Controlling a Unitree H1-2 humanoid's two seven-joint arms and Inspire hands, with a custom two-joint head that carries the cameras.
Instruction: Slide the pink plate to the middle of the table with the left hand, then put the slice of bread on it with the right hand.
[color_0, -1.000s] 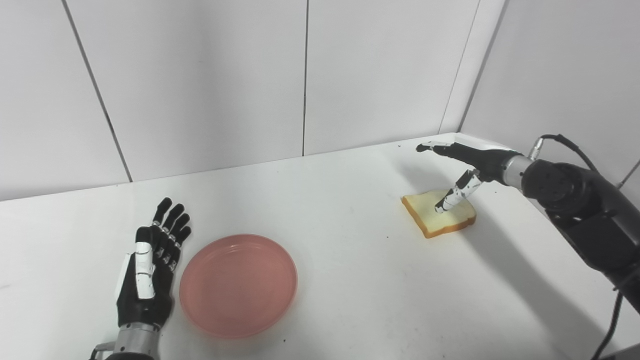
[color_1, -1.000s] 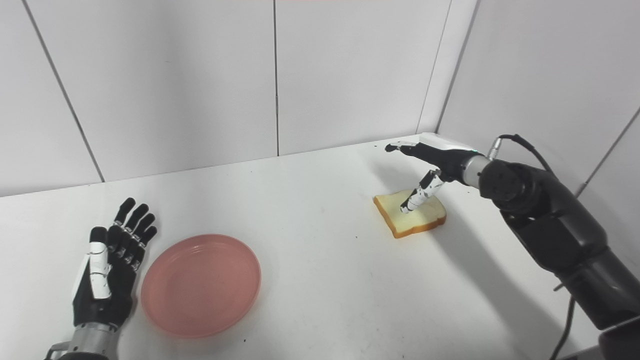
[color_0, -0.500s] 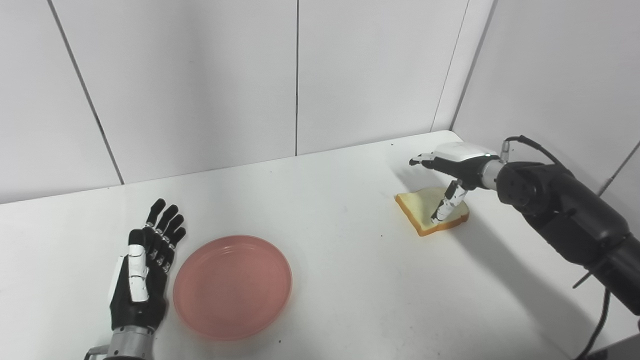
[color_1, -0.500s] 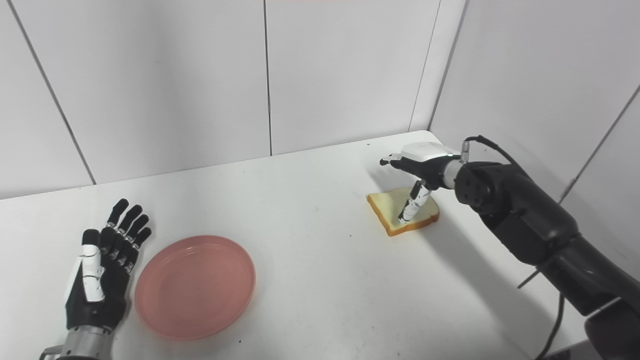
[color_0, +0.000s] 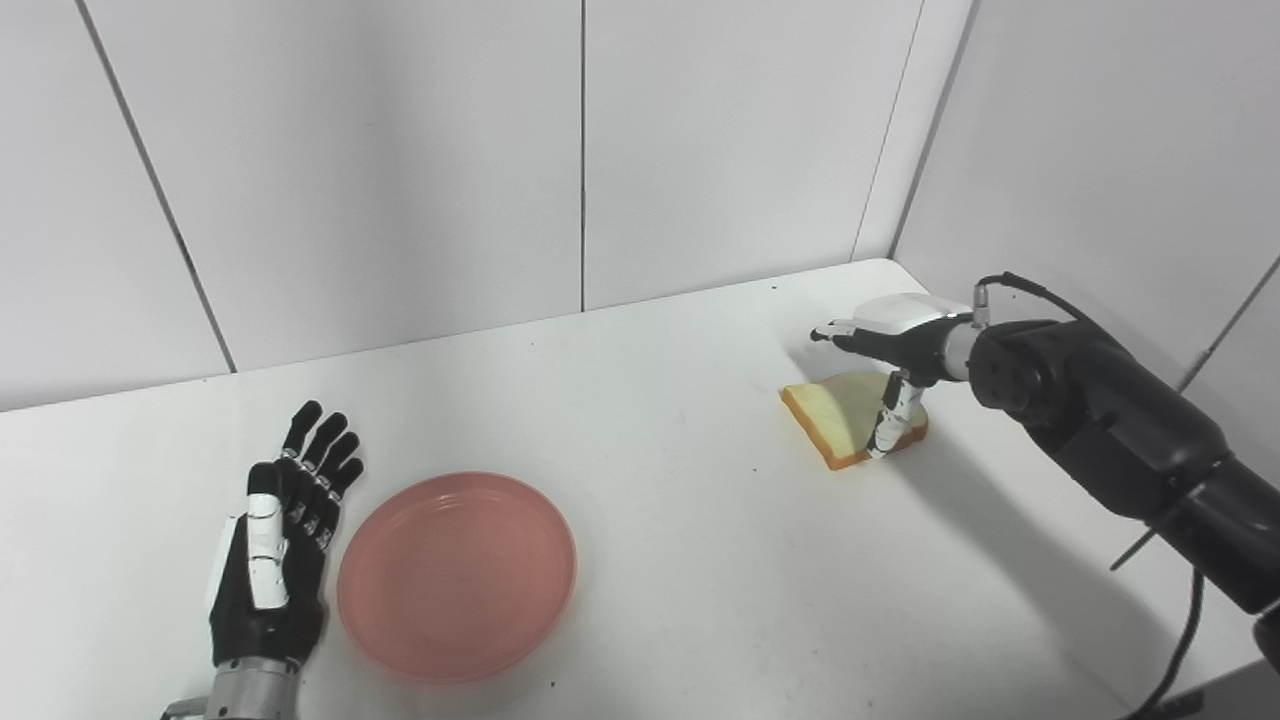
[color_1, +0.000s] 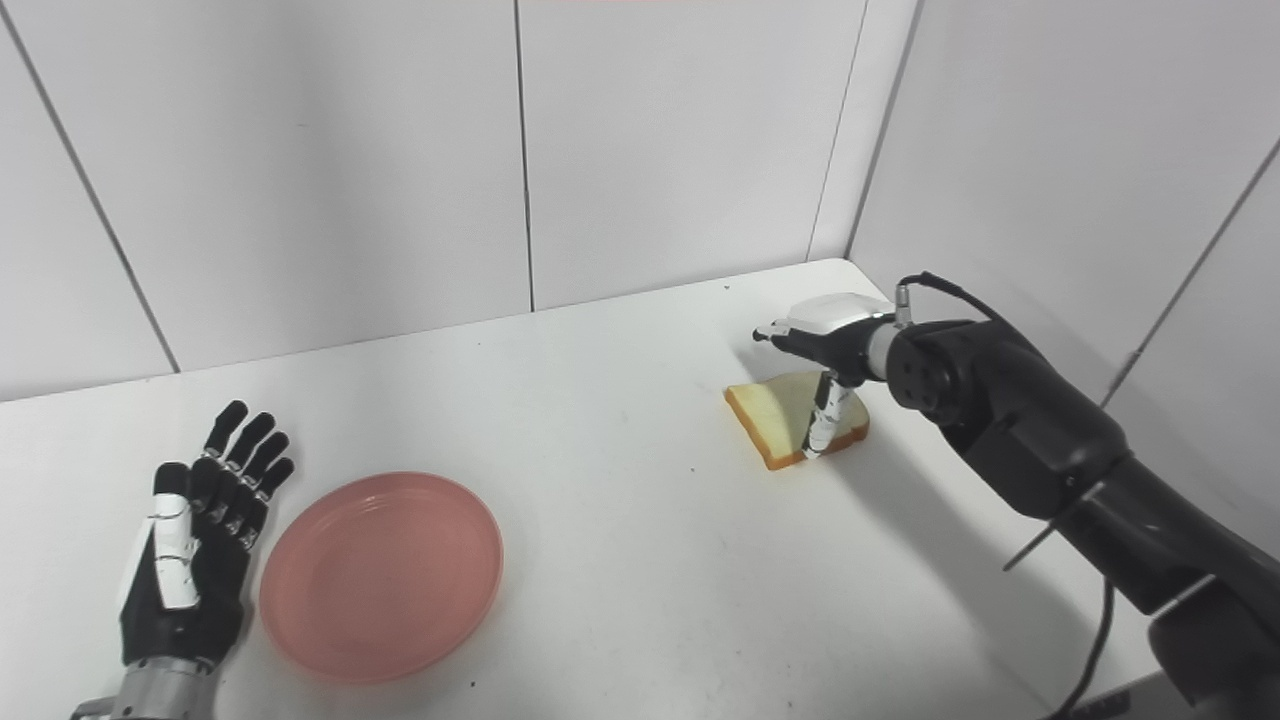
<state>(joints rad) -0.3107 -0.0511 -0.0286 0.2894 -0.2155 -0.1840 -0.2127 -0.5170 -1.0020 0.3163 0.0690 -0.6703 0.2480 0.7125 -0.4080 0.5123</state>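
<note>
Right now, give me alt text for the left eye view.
The right hand reaches over the bread at the table's far right, thumb down on its near edge. The left hand lies open beside the pink plate, near left.

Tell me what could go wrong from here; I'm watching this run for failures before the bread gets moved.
The right hand is over the bread with only its thumb down at the near edge; the slice could skid away or slip out. The plate sits beside the open left hand, left of center, so carrying the bread there looks like a long reach.
</note>
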